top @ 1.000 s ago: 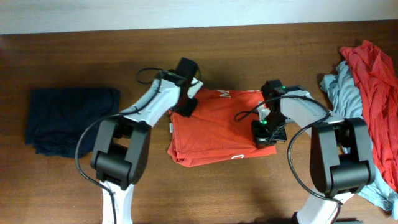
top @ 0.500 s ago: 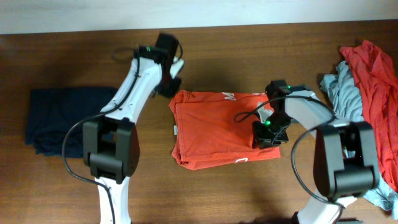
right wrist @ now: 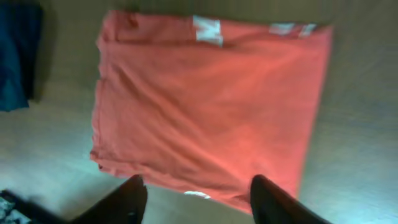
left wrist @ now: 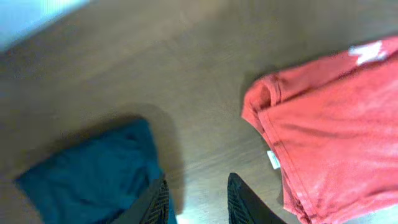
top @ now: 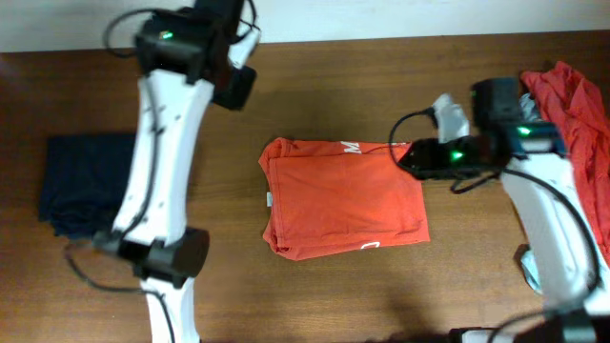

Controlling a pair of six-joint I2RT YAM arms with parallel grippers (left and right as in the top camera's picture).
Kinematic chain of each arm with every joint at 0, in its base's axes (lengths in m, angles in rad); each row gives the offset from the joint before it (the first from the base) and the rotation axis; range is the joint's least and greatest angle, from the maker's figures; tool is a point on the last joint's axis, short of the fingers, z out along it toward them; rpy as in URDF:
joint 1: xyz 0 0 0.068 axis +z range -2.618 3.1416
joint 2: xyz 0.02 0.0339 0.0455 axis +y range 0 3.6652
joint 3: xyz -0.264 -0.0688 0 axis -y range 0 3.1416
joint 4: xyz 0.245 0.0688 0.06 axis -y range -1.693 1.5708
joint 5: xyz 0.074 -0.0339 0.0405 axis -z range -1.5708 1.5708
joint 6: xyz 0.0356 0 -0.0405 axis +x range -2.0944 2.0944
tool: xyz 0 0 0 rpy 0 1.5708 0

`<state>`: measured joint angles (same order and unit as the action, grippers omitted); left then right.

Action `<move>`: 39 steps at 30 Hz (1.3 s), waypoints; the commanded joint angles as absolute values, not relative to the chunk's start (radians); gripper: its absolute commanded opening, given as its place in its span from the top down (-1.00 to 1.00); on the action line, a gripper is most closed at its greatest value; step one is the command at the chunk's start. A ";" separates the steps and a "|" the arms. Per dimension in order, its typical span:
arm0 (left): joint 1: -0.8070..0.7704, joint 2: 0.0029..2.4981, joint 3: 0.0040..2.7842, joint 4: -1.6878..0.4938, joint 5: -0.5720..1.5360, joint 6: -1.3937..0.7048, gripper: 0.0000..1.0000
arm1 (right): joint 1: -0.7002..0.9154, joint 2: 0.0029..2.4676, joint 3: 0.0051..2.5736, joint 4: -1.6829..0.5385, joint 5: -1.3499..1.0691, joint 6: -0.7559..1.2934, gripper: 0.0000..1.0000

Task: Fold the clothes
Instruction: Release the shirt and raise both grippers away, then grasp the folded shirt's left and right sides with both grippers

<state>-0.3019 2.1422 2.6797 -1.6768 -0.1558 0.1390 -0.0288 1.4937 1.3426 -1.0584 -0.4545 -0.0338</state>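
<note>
Orange-red T-shirt (top: 343, 195) is laid folded on the table (top: 381, 295), its fold judged done. Left gripper (left wrist: 198, 199) and right gripper (right wrist: 199, 199) are held apart, empty. Next, another shirt must be drawn from the heap (top: 562, 124).

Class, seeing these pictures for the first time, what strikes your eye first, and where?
The orange-red T-shirt, folded into a rectangle, lies at the middle of the brown table. A navy shirt lies at the left, and a loose heap of red and grey-blue clothes crowds the right edge.
</note>
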 commanded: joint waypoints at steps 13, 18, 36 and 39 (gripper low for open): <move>-0.285 1.547 2.297 -1.666 -0.439 -0.200 0.38 | -0.173 1.287 1.355 -1.195 -0.426 -0.037 -0.77; -0.285 1.532 1.871 -1.418 -0.196 -0.173 0.39 | -0.179 1.407 1.337 -1.174 -0.408 -0.025 -0.78; -0.285 1.544 1.129 -0.759 0.344 -0.133 0.20 | -0.222 1.956 1.337 -1.066 -0.521 -0.282 -0.78; -0.285 1.544 1.126 -0.759 0.345 -0.127 0.20 | -0.266 2.019 1.337 -1.063 -0.588 -0.352 -0.78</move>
